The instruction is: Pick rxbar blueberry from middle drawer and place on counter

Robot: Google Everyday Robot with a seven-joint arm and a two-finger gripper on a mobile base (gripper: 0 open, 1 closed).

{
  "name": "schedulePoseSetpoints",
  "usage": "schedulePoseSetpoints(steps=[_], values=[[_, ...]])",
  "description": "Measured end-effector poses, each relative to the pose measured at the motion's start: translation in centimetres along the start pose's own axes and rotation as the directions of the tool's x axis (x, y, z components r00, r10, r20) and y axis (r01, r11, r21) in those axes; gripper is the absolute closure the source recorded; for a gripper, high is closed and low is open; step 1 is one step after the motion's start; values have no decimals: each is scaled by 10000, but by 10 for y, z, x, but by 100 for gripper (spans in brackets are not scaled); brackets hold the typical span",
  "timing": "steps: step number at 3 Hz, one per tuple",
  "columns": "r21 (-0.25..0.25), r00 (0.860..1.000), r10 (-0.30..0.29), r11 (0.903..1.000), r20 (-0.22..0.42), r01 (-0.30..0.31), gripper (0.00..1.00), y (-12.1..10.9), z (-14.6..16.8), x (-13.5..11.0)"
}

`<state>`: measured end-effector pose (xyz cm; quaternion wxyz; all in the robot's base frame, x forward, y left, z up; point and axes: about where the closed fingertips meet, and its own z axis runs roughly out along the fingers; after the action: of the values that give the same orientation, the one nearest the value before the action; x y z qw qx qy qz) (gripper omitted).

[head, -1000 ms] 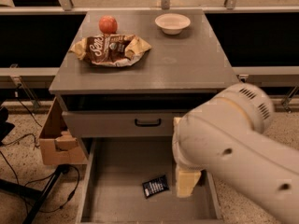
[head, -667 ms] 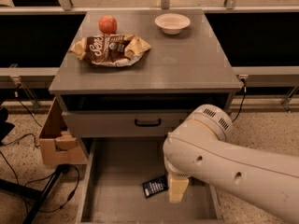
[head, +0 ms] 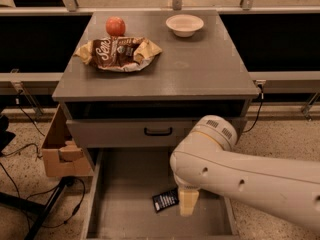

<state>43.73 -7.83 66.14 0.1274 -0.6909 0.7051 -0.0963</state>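
Observation:
The rxbar blueberry [head: 164,200], a small dark flat wrapper with white lettering, lies on the floor of the open middle drawer [head: 130,194], right of centre. My gripper [head: 188,203] hangs from the white arm, down inside the drawer, just right of the bar and touching or nearly touching its right end. Only one cream-coloured finger shows. The counter [head: 200,69] is the grey cabinet top above.
On the counter stand a brown-and-yellow snack bag [head: 120,53], a red apple [head: 115,26] and a white bowl [head: 184,25]. A shallower drawer front with a black handle [head: 158,131] is above the open drawer. A cardboard box [head: 60,149] and cables are at left.
My arm has swung left and down over the drawer, bringing the gripper from right of the bar to right beside it. The bar has not moved.

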Motion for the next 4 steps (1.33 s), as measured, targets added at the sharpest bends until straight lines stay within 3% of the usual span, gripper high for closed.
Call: schedulePoseSetpoints(steps=[2,3,4], values=[[-512,9985,298,9982,-449,-321,0,-10,113,45],[-757,9979,283,9966,-579,-327,0,-8,155,63],[-1100,9998,40,9939,-197,-61,0,8,192,61]])
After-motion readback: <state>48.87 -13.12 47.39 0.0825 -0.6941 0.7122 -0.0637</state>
